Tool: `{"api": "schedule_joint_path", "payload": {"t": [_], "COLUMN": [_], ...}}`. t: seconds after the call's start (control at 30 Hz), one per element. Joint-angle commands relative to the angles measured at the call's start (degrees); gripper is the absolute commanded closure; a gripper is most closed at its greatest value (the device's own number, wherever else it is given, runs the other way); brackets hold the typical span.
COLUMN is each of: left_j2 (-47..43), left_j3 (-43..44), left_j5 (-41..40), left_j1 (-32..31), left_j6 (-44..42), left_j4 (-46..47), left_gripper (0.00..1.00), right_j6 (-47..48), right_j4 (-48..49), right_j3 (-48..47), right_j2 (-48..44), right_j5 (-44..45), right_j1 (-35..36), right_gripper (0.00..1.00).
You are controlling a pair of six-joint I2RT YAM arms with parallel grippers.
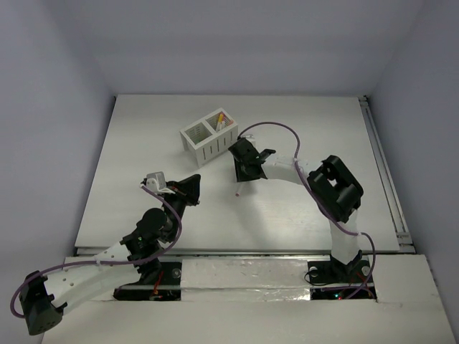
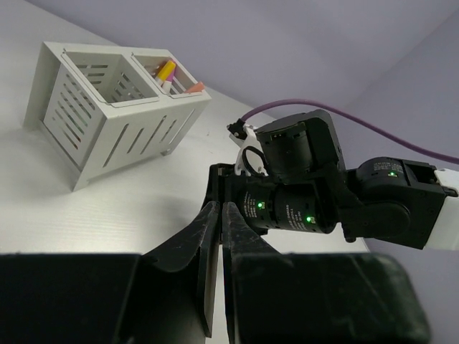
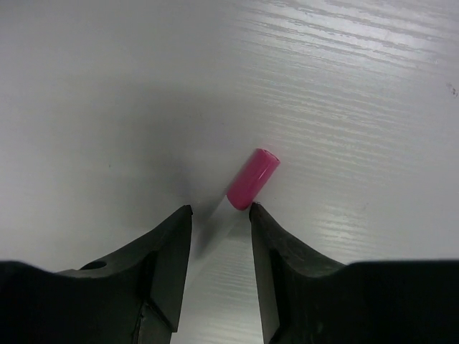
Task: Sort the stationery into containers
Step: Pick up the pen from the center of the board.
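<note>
Two arms are hanging over the surface point(image 1: 308, 129) from above, the right end effector point(image 1: 241, 179) hovering beside the organiser point(image 1: 208, 136); left-wrist view, the left end effector point(image 2: 221, 211) is sitting clamped shut; right-wrist view, parted jaws are straddling the magenta-capped pen point(image 3: 252, 179) lying on the surface.

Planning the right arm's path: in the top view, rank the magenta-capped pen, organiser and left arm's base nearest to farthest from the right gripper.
1. Magenta-capped pen: under the right gripper.
2. Organiser: farther back, left.
3. Left arm's base: near edge, left.
</note>
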State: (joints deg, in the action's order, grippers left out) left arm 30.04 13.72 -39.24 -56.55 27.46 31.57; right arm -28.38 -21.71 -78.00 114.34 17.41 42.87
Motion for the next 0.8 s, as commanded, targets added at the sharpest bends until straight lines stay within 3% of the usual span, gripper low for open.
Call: {"api": "schedule_joint_path", "payload": {"t": [0.0,0.37,0.6,0.77], "left_j2": [-0.2,-0.4,-0.5,-1.0], "left_j3": [0.3,0.3,0.3,0.2], "left_j5": [0.0,-1.2,-1.9,-2.4], "left_j1": [0.1,0.1,0.1,0.1], "left_j6": [0.0,-0.5,-0.8,-1.0], "left_j4": [2.9,2.5,2.4,2.2], "left_gripper": [0.97,0.97,0.96,0.94], "right_j6": [4.1,2.8,3.7,7.2], "right_j4": [-5.9,-6.2,0.7,11.9], "right_j3": [-2.0,-0.9,0.8,-1.4], "right_j2": [2.6,1.9,-7.8,-13.4], "right_j5": [2.1,5.5,5.5,3.1], "right_j1": [0.5,1.0,1.0,1.0], "right_gripper": [0.58,1.00,1.00,1.00]}}
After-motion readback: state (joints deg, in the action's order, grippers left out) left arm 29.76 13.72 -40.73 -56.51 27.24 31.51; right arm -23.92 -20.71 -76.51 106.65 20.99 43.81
